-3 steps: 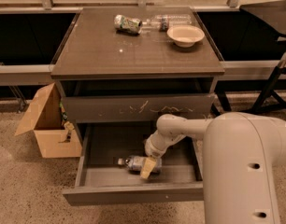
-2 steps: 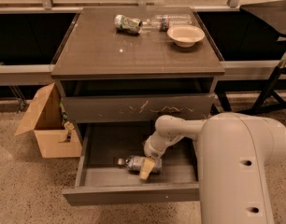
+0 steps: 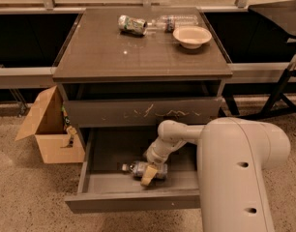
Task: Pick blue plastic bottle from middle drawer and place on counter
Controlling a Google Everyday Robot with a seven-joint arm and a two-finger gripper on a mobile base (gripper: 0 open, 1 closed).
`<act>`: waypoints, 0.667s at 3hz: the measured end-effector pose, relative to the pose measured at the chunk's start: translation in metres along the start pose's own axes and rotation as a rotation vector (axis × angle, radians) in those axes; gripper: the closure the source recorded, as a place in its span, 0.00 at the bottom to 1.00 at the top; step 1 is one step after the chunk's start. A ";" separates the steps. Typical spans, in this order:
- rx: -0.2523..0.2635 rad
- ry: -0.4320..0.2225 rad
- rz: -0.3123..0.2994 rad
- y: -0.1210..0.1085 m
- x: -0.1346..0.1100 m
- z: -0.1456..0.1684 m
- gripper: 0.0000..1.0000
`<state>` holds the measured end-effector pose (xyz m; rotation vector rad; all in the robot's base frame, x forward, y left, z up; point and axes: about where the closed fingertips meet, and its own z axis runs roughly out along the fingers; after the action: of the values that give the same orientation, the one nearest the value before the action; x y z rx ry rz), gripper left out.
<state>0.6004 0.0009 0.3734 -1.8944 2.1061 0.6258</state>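
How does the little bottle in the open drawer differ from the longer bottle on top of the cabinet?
The blue plastic bottle lies in the middle drawer, with the robot's hand at it; the longer clear bottle lies on the counter, away from the hand. The drawer bottle looks shorter than the counter one. The counter bottle has a crushed container and a bowl beside it; the drawer bottle lies alone. Both lie on their sides.

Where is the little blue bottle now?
Low in the camera view, the blue plastic bottle lies on its side in the open middle drawer, near its front, with the gripper right over it.
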 end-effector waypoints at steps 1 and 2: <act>-0.006 0.000 -0.001 0.000 0.001 0.004 0.41; -0.005 -0.021 -0.012 0.002 0.002 0.001 0.64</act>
<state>0.5984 0.0001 0.3718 -1.8938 2.0802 0.6458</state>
